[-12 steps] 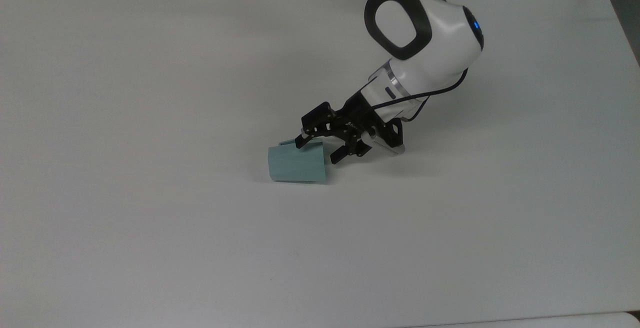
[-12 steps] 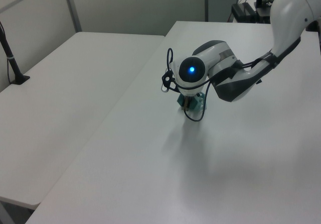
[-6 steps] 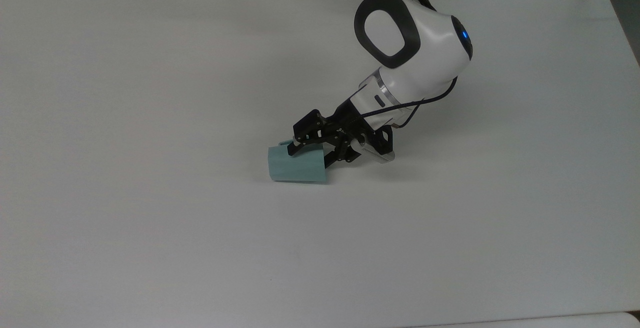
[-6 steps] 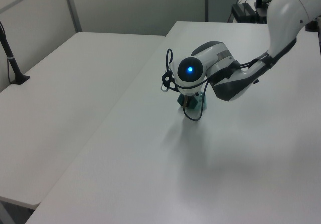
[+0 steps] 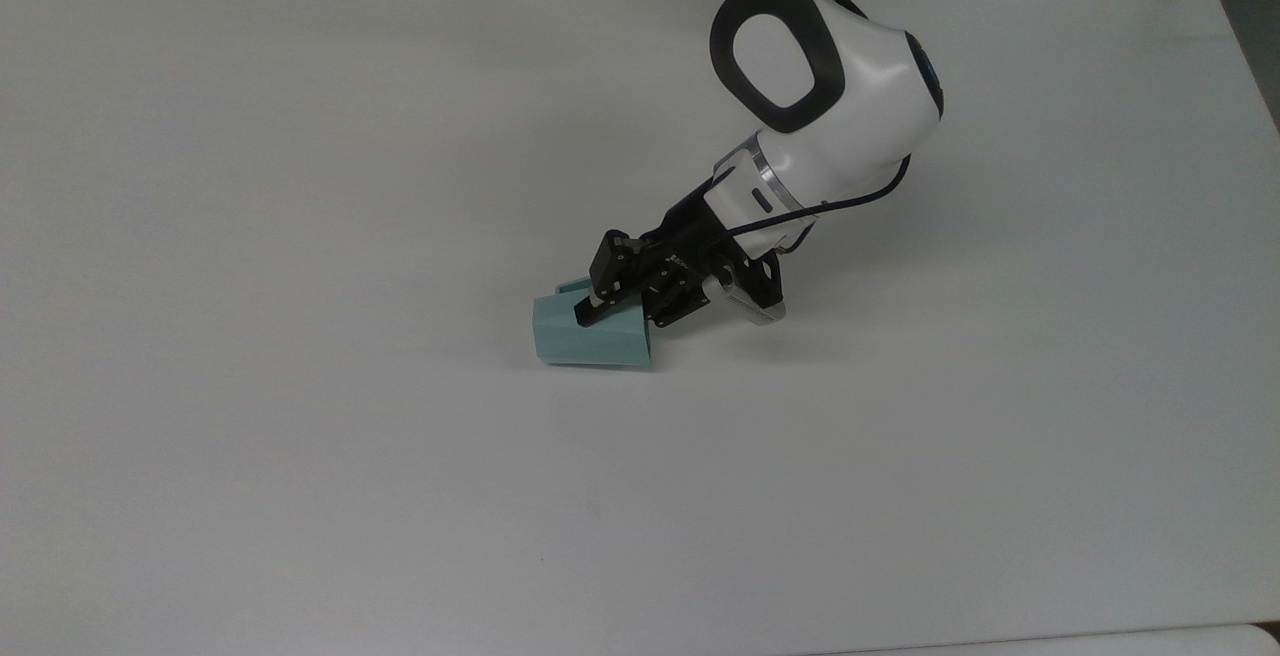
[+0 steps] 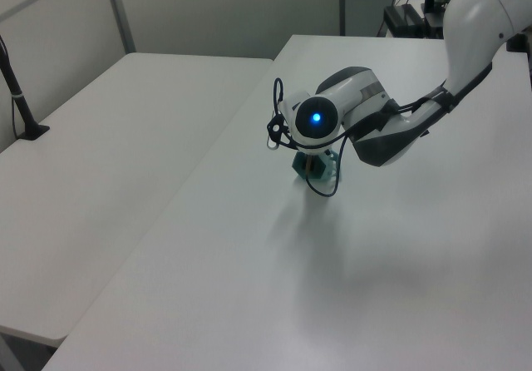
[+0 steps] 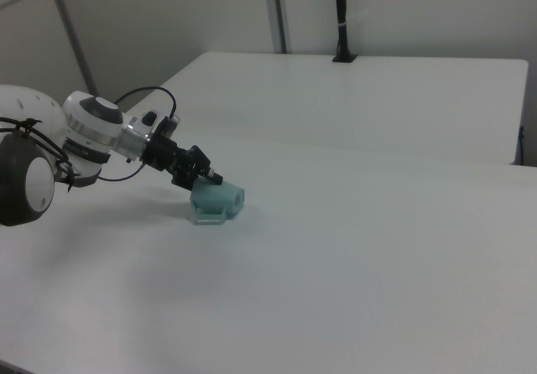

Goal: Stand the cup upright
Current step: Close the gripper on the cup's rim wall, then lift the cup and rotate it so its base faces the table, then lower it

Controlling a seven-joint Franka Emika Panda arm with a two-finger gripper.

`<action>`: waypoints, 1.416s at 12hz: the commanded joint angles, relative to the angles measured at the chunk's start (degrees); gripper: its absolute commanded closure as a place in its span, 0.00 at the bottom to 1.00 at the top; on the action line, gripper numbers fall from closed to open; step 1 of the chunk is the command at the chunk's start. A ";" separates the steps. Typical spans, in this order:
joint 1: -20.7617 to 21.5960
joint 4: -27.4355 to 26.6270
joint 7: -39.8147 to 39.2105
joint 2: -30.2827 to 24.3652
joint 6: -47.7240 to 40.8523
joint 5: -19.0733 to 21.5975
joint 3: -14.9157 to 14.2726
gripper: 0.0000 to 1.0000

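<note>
Presently on record:

Item: cup (image 5: pixel 590 336), pale teal, faceted. It lies on its side near the middle of the white table (image 5: pixel 300 186), its wider end toward the top view's right and its small handle (image 7: pixel 207 215) turned toward the camera in the right view. Not upright.

Item: gripper (image 5: pixel 620 311), black, reaching in low from the top view's right at the cup's wider end. One finger lies across the upper wall of the cup and the other sits at the rim, so the fingers look pinched on that wall, though the contact itself is too small to confirm.

Risk, as a judgement: the hold takes only a thin slanted facet near the rim. When tipped up, the smooth plastic could swivel or slip out, leaving the cup rolling on its side or skidding across the bare table.
</note>
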 commanded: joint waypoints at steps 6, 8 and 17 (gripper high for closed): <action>-0.43 -1.87 -0.80 0.78 0.50 2.19 0.18 1.00; -0.43 -0.72 -1.24 -2.29 -0.64 5.26 0.09 1.00; -4.11 1.14 -6.92 -11.08 -1.09 24.65 -0.79 1.00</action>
